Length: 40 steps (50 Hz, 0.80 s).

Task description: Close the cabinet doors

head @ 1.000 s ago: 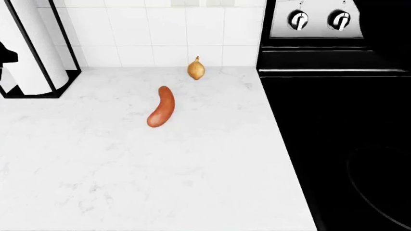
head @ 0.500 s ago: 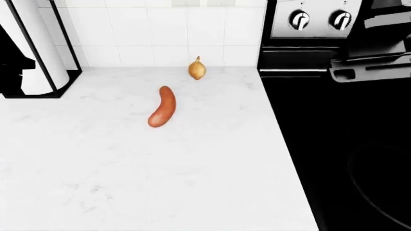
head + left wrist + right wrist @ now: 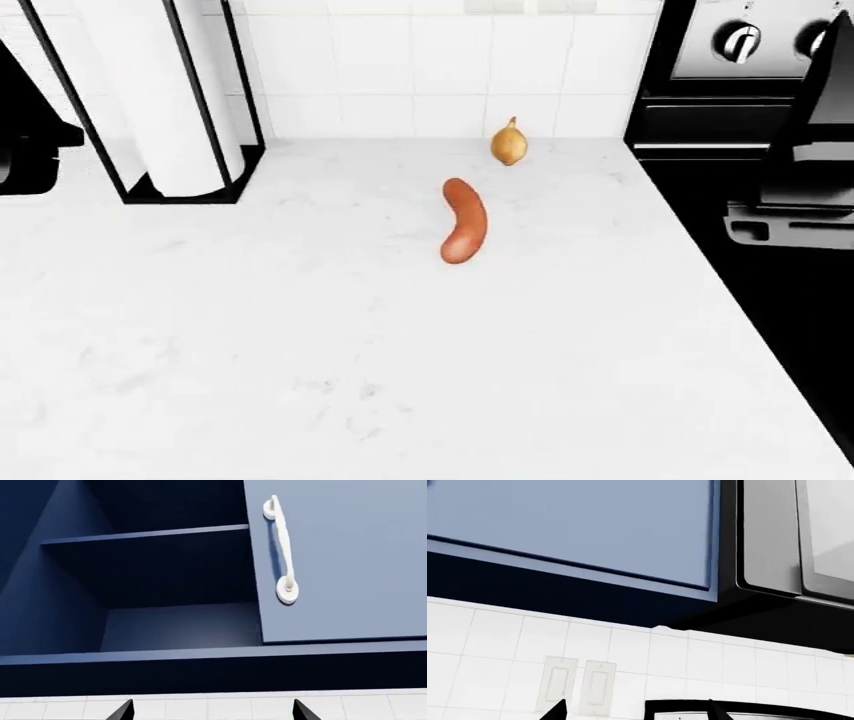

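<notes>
Countertop point(image 3: 334, 380) lies nearest you, bare white marble; farther back a sausage lies with an onion point(image 3: 506, 142) just behind it by the tiled wall, and a paper towel holder point(image 3: 160, 95) stands at the left. Your left gripper point(image 3: 212, 711) and right gripper point(image 3: 634, 710) each show only two dark fingertips set wide apart, holding nothing. Above, the blue cabinet point(image 3: 147, 580) has one side uncovered, its shelf visible, beside a door point(image 3: 340, 560) with a white handle point(image 3: 281, 550).
</notes>
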Available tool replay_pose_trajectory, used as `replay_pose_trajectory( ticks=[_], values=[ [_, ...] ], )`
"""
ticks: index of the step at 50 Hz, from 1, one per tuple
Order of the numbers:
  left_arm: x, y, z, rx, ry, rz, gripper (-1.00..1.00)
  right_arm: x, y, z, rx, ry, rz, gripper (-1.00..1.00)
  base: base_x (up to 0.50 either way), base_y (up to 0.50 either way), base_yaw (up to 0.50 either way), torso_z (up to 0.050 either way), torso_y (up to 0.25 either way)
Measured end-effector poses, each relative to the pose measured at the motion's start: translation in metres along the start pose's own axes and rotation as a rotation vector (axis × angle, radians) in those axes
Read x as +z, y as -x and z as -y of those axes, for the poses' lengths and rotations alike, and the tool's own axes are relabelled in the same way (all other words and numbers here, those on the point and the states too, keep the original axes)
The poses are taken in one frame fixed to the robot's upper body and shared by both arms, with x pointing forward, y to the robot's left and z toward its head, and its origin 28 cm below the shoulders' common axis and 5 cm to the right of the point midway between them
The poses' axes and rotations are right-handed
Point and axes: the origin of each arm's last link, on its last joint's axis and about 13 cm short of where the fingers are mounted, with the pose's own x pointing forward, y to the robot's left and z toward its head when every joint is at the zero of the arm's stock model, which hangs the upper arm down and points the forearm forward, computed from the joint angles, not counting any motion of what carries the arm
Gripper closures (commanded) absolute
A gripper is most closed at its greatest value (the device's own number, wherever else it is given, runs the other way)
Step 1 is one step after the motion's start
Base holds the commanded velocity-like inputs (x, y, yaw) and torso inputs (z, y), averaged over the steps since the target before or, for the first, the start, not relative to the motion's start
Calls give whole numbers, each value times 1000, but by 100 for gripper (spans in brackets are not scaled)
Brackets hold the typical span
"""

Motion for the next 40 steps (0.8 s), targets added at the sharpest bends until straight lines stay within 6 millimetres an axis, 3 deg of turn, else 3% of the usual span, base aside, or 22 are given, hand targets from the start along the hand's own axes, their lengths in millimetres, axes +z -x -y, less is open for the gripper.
replay_pose_trajectory(
  ticks=[40],
  values=[
    [0,-1,1,-3,-1,-1,-100,-13,4,-2,8,-9,-42,-100,3,500,0,0,0]
  ],
)
